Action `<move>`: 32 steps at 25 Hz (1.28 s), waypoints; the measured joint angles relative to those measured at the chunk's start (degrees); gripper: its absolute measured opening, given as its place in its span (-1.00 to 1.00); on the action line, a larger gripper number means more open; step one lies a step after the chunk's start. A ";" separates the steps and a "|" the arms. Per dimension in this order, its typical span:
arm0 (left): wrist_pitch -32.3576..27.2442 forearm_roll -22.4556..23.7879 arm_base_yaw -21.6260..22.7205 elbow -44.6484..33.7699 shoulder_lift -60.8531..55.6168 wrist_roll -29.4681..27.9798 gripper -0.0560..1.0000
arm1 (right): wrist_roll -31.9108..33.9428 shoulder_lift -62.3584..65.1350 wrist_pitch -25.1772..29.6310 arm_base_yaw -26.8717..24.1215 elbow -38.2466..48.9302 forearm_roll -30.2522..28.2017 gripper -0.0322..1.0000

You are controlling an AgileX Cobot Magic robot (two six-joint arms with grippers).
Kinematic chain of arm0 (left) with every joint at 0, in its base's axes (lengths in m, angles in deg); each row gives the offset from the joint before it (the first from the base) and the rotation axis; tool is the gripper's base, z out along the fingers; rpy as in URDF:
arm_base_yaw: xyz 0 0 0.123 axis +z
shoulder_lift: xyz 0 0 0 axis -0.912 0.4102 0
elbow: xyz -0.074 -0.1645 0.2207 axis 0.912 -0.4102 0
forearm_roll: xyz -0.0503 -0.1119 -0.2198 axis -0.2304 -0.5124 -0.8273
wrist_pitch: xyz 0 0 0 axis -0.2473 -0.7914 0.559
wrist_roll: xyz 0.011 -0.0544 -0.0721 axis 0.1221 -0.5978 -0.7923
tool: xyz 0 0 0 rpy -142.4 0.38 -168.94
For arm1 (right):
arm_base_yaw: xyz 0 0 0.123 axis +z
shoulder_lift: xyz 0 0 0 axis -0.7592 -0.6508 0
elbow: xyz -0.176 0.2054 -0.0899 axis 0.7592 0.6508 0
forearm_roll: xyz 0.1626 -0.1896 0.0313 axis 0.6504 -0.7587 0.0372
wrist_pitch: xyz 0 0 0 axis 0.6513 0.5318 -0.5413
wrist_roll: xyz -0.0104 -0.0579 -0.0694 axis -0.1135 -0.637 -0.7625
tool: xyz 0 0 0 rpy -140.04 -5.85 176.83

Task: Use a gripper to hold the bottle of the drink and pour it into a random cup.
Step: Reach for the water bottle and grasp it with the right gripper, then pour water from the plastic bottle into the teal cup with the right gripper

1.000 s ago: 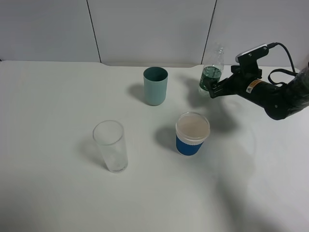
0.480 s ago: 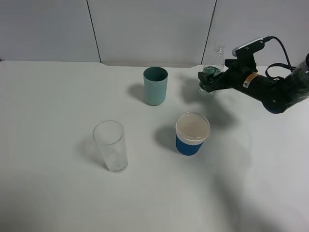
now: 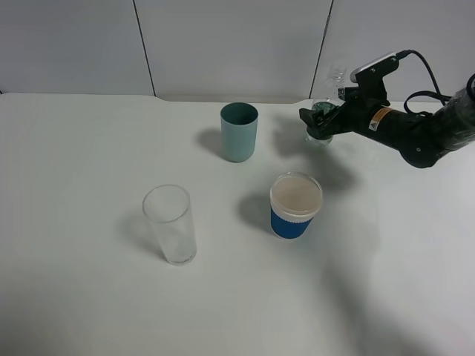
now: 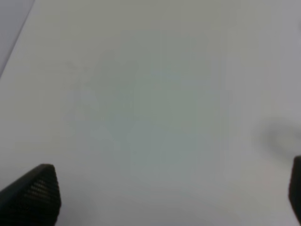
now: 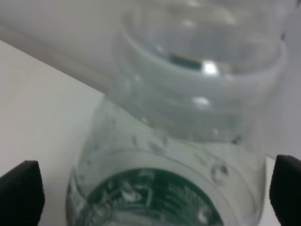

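White table [image 3: 89, 297] — bottle [image 3: 324, 111] between right gripper's open fingers

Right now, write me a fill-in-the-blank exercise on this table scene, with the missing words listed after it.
1. The right gripper is open around the ____ with the green label.
2. The white cup nearest the bottle wears a ____ sleeve.
3. The teal cup stands upright, farther back on the table than the clear ____.
4. The left gripper holds ____.

Missing words: bottle; blue; glass; nothing
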State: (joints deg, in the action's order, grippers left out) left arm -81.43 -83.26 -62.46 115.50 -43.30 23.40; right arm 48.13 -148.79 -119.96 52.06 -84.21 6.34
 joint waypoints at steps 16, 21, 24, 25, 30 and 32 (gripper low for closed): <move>0.00 0.00 0.00 0.00 0.00 0.00 0.96 | 0.60 -4.32 -0.68 0.08 -0.06 1.03 0.09; 0.00 0.00 0.00 0.00 0.00 0.00 0.96 | 0.66 -4.32 -0.63 0.08 -0.06 1.03 0.09; 0.00 0.00 0.00 0.00 0.00 0.00 0.96 | 0.66 -4.32 -0.51 0.08 -0.06 1.03 0.09; 0.00 0.00 0.00 0.00 0.00 0.00 0.96 | 0.72 -4.32 -0.28 0.08 -0.06 1.03 0.09; 0.00 0.00 0.00 0.00 0.00 0.00 0.96 | 2.91 -1.20 7.01 1.21 -0.06 1.09 0.09; 0.00 0.05 0.00 0.00 0.00 0.00 0.96 | 3.26 0.85 10.57 1.78 -0.01 1.09 0.09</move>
State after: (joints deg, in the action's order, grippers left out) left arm -81.43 -83.21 -62.46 115.50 -43.30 23.40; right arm 51.40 -147.94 -109.39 53.83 -84.22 7.43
